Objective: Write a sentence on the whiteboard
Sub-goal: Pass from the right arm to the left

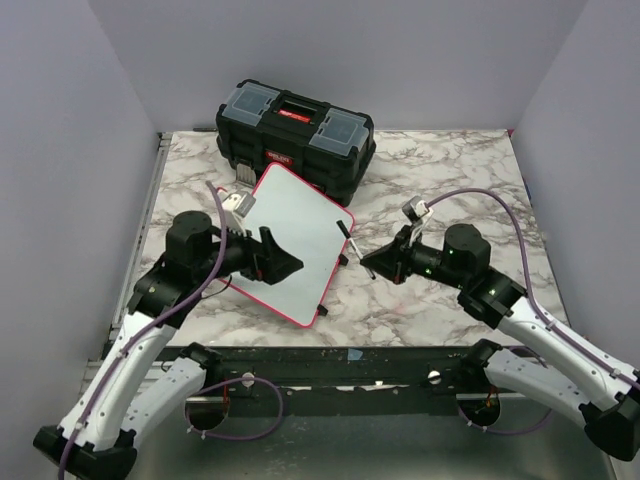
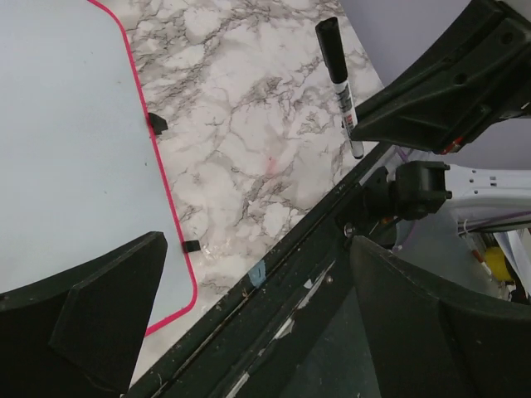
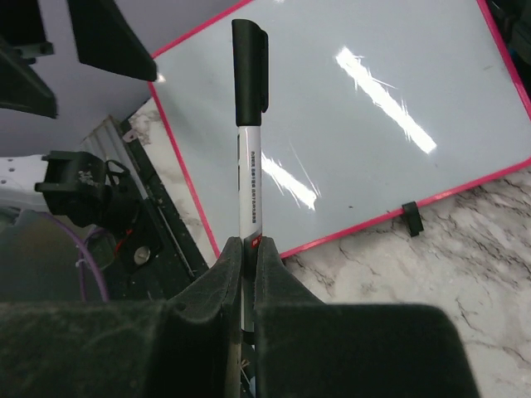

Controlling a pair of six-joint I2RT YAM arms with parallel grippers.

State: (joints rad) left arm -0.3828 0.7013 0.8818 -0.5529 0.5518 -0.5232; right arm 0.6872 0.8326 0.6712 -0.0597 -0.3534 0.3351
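The whiteboard (image 1: 295,235) lies tilted on the marble table, its white face blank, with no sentence on it. It also shows in the left wrist view (image 2: 66,149) and the right wrist view (image 3: 373,166). My right gripper (image 1: 372,262) (image 3: 249,249) is shut on a thin marker pen (image 1: 352,245) (image 3: 249,157) just off the board's right edge. The pen's black cap (image 3: 249,66) is on and points at the board. My left gripper (image 1: 285,262) (image 2: 257,249) is open and empty, high over the board's near left part.
A black toolbox (image 1: 295,130) with a red handle stands behind the whiteboard, touching its far corner. Small black clips (image 2: 156,123) stick out from the board's pink rim. The table's dark front rail (image 2: 274,307) runs below my left gripper.
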